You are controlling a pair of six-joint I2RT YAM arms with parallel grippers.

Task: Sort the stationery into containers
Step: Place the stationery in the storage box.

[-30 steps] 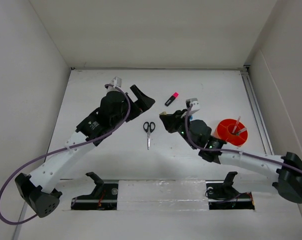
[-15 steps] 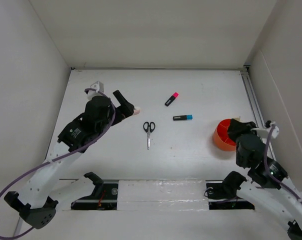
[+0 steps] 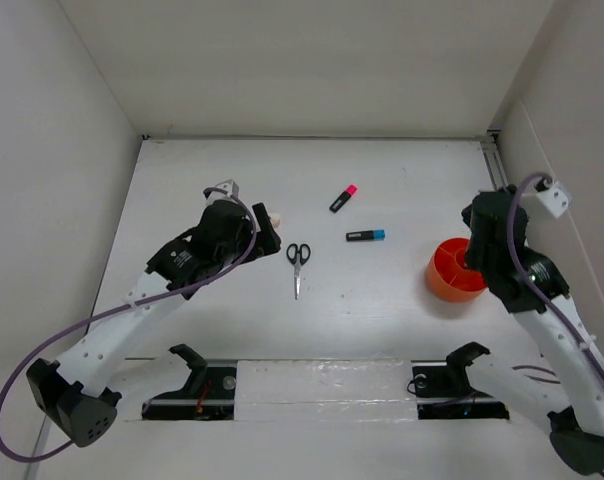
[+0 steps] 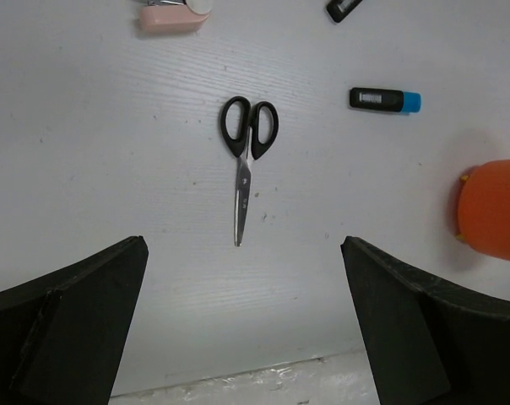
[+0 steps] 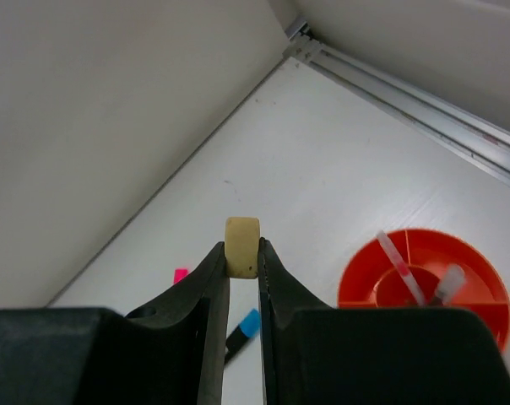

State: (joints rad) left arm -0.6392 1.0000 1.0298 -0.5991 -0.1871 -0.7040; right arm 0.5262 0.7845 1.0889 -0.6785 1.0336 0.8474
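Observation:
Black-handled scissors (image 3: pixel 297 262) (image 4: pixel 245 152) lie at mid-table, blades toward the near edge. Farther back lie a pink-capped marker (image 3: pixel 343 198) and a blue-capped marker (image 3: pixel 365 236) (image 4: pixel 384 100). A pink-white stapler (image 3: pixel 275 215) (image 4: pixel 170 17) lies just left of the scissors. My left gripper (image 3: pixel 265 232) (image 4: pixel 242 337) hovers open beside that stapler, holding nothing. My right gripper (image 3: pixel 477 250) (image 5: pixel 242 253) is shut on a small yellow eraser (image 5: pixel 242 246), held in the air by the orange tub (image 3: pixel 444 280) (image 5: pixel 356 278). Thin pens (image 5: pixel 398 266) stand in the tub.
White walls close in the table on the left, back and right. A metal rail (image 3: pixel 512 210) runs along the right edge next to the tub. Two black mounts (image 3: pixel 192 362) sit at the near edge between the arm bases.
My right arm has swung from mid-table to the right and now stands raised by the tub with the yellow eraser. My left gripper has shifted slightly left and down.

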